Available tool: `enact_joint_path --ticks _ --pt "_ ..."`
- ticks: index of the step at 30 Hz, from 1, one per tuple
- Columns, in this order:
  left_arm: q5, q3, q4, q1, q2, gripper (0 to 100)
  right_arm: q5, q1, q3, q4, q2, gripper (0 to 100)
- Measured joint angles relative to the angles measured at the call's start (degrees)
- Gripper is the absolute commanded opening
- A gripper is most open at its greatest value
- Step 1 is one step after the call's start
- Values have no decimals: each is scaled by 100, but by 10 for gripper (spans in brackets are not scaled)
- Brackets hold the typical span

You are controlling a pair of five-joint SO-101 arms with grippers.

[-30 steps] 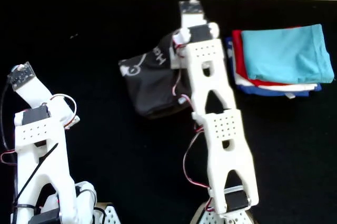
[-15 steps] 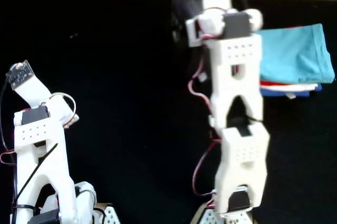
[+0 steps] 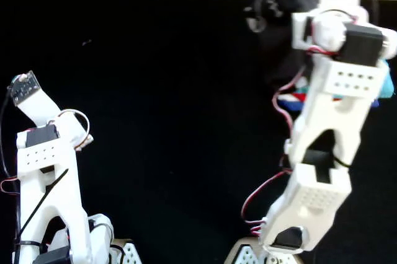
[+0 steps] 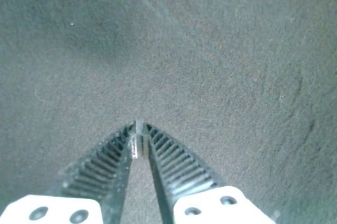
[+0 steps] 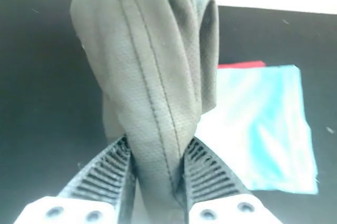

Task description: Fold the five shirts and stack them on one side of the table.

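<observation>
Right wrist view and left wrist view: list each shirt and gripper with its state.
right gripper: shut on the black shirt.
black shirt: bunched, held aloft.
left gripper: shut, empty.
teal shirt: folded, lying flat over the red shirt.
red shirt: mostly covered, one edge showing.

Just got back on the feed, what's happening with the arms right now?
The right gripper is shut on a dark shirt and holds it bunched up off the table, close to the folded turquoise shirt, which lies on top of a red shirt. The left gripper is shut on nothing, over bare table.
</observation>
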Motion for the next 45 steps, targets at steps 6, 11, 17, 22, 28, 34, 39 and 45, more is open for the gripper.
enact_joint_path --ticks 6,11,17,22,28,34,39,45 --pt "0 0 0 0 0 9 484 510 1152 -422 -9 6" --pt "0 0 0 0 0 9 888 914 2699 -1635 -9 6" --pt "0 0 0 0 0 9 1125 1240 3455 -2699 0 6" --pt "0 0 0 0 0 9 1178 1424 3490 -3209 18 6" --pt "0 0 0 0 0 9 1187 1688 2857 -3095 870 9" --pt "0 0 0 0 0 9 1187 1714 1776 -2743 1662 150" --pt "0 0 0 0 0 9 1187 1811 914 -2611 1811 208" --pt "0 0 0 0 0 9 1187 1820 -167 -2611 1802 207"
